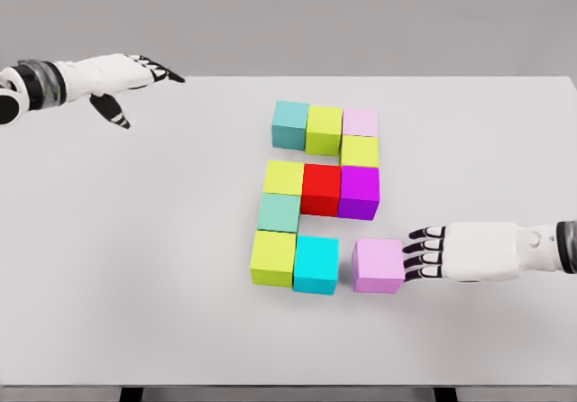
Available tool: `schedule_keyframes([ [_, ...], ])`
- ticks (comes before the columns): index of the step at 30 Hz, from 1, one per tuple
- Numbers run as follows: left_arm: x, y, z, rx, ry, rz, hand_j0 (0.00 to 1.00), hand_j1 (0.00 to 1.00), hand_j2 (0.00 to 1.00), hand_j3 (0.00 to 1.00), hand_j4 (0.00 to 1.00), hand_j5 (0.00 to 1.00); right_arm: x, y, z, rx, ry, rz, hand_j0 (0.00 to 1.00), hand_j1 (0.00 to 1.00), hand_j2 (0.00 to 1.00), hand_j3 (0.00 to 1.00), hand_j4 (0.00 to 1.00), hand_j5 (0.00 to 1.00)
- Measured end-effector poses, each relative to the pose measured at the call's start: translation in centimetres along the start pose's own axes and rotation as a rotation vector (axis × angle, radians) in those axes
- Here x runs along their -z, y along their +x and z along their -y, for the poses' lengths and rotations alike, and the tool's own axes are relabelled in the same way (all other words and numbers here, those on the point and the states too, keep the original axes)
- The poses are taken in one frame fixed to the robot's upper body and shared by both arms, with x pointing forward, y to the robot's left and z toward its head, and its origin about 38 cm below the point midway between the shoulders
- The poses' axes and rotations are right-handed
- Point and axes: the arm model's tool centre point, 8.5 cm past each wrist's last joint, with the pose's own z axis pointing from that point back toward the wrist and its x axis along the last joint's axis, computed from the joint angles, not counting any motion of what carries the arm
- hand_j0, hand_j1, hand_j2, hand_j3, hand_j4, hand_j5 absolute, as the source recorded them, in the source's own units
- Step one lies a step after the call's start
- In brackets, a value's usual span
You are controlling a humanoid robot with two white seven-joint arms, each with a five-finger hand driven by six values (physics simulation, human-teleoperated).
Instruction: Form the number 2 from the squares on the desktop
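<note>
In the head view, a white bench (135,267) is seen carrying eleven coloured cubes grouped near its middle. The top row is formed by a teal cube (290,123), a yellow-green cube (324,129) and a pale pink cube (361,121), set side by side and touching. Directly below the pale pink cube a second yellow-green cube (360,151) is placed. The middle row is made up of a third yellow-green cube (284,178), a red cube (321,188) and a purple cube (359,191), all in contact. Below the left end of that row a mint green cube (279,212) is seen, and beneath it a fourth yellow-green cube (273,257). A cyan cube (316,264) is set against the right side of that last one.

A lilac cube (378,265) lies just to the right of the cyan cube, with a narrow gap left between the two. The right hand (469,251) is stretched in from the right edge, low over the bench, with its fingers (424,256) extended flat and close together; the dark fingertips are seen at, or touching, the right face of the lilac cube. Nothing is grasped by it.

The left hand (113,77) is held at the far left corner of the bench, well apart from all cubes, its fingers loosely spread and holding nothing.
</note>
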Motion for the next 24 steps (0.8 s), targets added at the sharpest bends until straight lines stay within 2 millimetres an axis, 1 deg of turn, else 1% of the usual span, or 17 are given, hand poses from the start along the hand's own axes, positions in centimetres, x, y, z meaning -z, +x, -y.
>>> schedule_keyframes([
  [1,-0.2,-0.2,0.8,-0.021,0.005,-0.003,1.0,1.0,1.0,1.0,1.0,1.0,-0.1,-0.1,-0.1,0.0,0.004,-0.005,1.0,1.0,1.0,1.0,1.0,1.0],
  [2,-0.5,-0.4,1.1,-0.037,0.016,-0.008,1.0,1.0,1.0,1.0,1.0,1.0,-0.2,-0.3,-0.2,0.0,0.008,-0.011,1.0,1.0,1.0,1.0,1.0,1.0],
  [5,-1.2,-0.8,0.0,-0.049,0.061,-0.018,1.0,1.0,1.0,1.0,1.0,1.0,-0.3,-0.5,-0.4,-0.001,0.013,-0.018,1.0,1.0,1.0,1.0,1.0,1.0],
  [7,-1.6,-1.1,-0.2,-0.054,0.076,-0.024,1.0,1.0,1.0,1.0,1.0,1.0,-0.3,-0.5,-0.4,-0.002,0.014,-0.019,1.0,1.0,1.0,1.0,1.0,1.0],
  [9,-2.2,-1.5,0.5,-0.066,0.077,-0.034,1.0,1.0,1.0,1.0,1.0,1.0,-0.2,-0.6,-0.3,-0.002,0.013,-0.018,1.0,1.0,1.0,1.0,1.0,1.0],
  [12,-2.8,-1.8,0.0,-0.064,0.097,-0.042,1.0,1.0,1.0,1.0,1.0,1.0,-0.2,-0.6,-0.1,-0.005,0.007,-0.018,1.0,1.0,1.0,1.0,1.0,1.0],
  [14,-2.8,-1.6,0.6,-0.068,0.091,-0.039,1.0,1.0,1.0,1.0,1.0,1.0,-0.1,-0.7,0.1,-0.007,0.003,-0.018,1.0,1.0,1.0,1.0,1.0,1.0],
  [22,-2.7,-1.2,0.5,-0.064,0.101,-0.025,1.0,1.0,1.0,1.0,1.0,1.0,0.6,-0.4,0.8,-0.016,-0.008,0.004,1.0,1.0,1.0,1.0,1.0,1.0],
  [24,-2.6,-1.1,1.1,-0.071,0.093,-0.023,1.0,1.0,1.0,1.0,1.0,1.0,0.7,-0.4,0.9,-0.018,-0.005,0.007,1.0,1.0,1.0,1.0,1.0,1.0],
])
